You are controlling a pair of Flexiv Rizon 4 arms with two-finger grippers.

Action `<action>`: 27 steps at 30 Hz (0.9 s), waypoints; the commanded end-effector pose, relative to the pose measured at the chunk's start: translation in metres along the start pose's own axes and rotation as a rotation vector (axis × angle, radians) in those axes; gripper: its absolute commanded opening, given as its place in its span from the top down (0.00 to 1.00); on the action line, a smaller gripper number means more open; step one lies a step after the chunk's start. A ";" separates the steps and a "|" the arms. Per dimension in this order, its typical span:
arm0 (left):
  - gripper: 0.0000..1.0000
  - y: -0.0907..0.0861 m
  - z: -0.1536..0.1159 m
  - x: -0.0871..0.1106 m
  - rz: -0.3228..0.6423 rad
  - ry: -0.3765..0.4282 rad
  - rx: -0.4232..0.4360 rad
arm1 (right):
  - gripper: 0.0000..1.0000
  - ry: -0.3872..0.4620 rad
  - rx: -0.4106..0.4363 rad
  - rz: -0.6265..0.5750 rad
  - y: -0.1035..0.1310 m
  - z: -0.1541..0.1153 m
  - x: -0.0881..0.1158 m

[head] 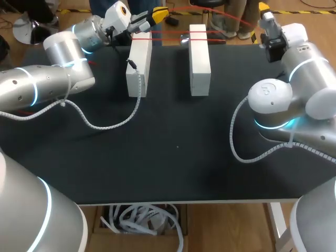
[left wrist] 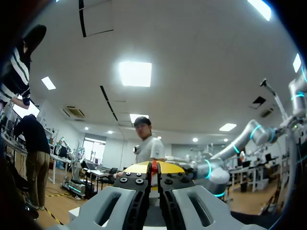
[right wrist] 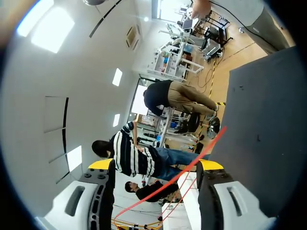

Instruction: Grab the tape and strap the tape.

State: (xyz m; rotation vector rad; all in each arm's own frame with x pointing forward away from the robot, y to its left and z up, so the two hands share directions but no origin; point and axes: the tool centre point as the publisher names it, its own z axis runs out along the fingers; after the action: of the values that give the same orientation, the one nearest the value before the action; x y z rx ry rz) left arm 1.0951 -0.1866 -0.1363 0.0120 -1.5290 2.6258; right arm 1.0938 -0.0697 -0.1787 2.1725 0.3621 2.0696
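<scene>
left claw: left gripper [head: 159, 14] sits at the upper left of the head view, past the far end of the left white block [head: 137, 68]. in the left wrist view this gripper [left wrist: 154, 169] has its yellow fingertips [left wrist: 136, 167] pressed nearly together, with a thin strip of red tape [left wrist: 154, 164] pinched between them.
right claw: right gripper [head: 263, 12] is at the upper right of the head view, near the table's far right corner. in the right wrist view the gripper [right wrist: 156, 165] is spread wide. the tape [right wrist: 207, 147] runs slantwise through the gap, and i cannot tell whether it touches either fingertip.
tape: red tape [head: 198, 34] is stretched in thin lines along the top of the head view. it crosses the far ends of both blocks and runs on toward the right gripper.
blocks: the left white block and the right white block [head: 199, 60] lie side by side in the upper middle, apart from each other, long sides running away from the camera.
table: black table [head: 173, 152] fills the middle of the head view.
cables: a pale ribbed cable [head: 110, 125] loops from the left arm across the table to the left block; another cable [head: 234, 137] curves beside the right arm.
</scene>
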 end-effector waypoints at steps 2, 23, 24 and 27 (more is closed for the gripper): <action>1.00 0.001 -0.001 -0.002 -0.001 0.005 0.001 | 0.55 -0.010 -0.001 -0.004 0.002 -0.004 0.003; 1.00 0.001 -0.001 -0.002 -0.001 0.005 0.001 | 0.64 0.005 -0.005 -0.022 0.005 -0.005 0.005; 1.00 0.001 -0.001 -0.002 -0.001 0.005 0.001 | 0.65 0.005 -0.005 -0.023 0.005 -0.005 0.005; 1.00 0.001 -0.001 -0.002 -0.001 0.005 0.001 | 0.68 0.007 -0.005 -0.024 0.005 -0.005 0.006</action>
State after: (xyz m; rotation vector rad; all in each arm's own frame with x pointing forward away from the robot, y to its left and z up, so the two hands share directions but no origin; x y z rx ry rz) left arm 1.0951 -0.1866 -0.1363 0.0121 -1.5289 2.6258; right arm 1.0897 -0.0724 -0.1729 2.1451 0.3783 2.0661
